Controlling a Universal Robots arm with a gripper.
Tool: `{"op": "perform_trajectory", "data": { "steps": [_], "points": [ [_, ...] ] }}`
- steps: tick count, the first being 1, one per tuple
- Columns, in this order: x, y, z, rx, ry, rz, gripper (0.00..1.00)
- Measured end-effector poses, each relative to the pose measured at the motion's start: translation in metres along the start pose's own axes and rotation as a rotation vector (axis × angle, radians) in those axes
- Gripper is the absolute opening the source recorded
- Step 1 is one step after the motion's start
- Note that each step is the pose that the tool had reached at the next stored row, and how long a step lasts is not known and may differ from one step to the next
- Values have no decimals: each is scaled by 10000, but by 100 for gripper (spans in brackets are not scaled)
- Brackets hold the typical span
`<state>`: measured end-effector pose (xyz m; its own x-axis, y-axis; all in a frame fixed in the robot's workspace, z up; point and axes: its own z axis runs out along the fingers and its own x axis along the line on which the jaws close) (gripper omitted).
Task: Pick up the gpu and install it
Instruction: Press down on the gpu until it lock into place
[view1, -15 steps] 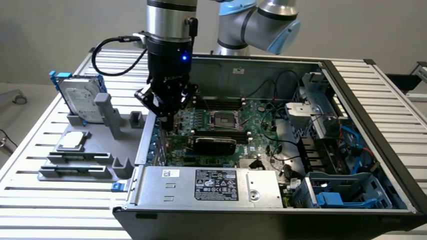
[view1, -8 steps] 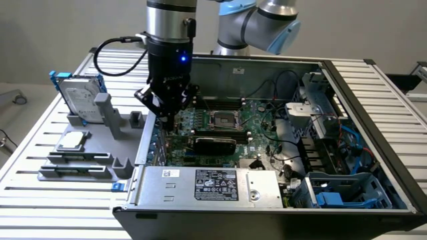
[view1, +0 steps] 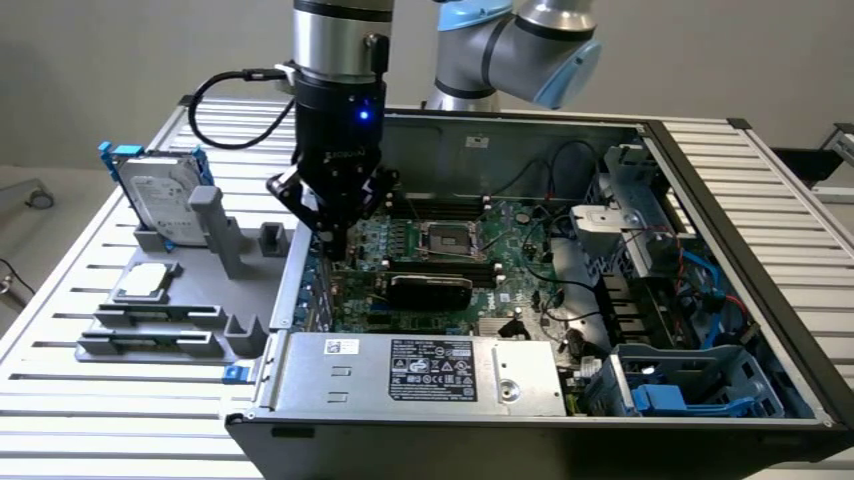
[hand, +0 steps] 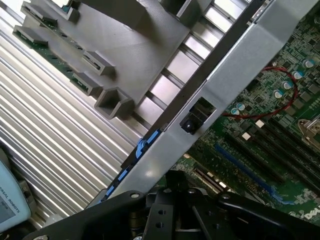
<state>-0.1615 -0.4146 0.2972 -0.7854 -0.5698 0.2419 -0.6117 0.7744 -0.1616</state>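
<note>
The gpu (view1: 427, 290) stands as a short black card on the green motherboard (view1: 521, 230) inside the open computer case, below the CPU socket (view1: 445, 238). My gripper (view1: 335, 238) hangs over the motherboard's edge by the case wall on the exterior view's left, apart from the gpu. Its fingers are shut with nothing between them. In the wrist view the gripper's black housing (hand: 175, 215) sits above the grey case wall (hand: 225, 95), with bare expansion slots (hand: 245, 165) on the board beside it.
A grey parts fixture (view1: 174, 300) on the slatted table holds a silver hard drive with blue rails (view1: 160, 200), a CPU (view1: 147, 282) and memory sticks (view1: 150, 335). The power supply (view1: 427, 372) fills the case's front; drive cages (view1: 641, 230) and cables (view1: 694, 290) crowd the exterior view's right.
</note>
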Motion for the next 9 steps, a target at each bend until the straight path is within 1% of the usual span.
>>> {"op": "perform_trajectory", "data": {
  "steps": [3, 9],
  "points": [
    [-1, -1, -1, -42, 20, 214, 11],
    [-1, -2, -1, -156, 86, 810, 11]
  ]
}}
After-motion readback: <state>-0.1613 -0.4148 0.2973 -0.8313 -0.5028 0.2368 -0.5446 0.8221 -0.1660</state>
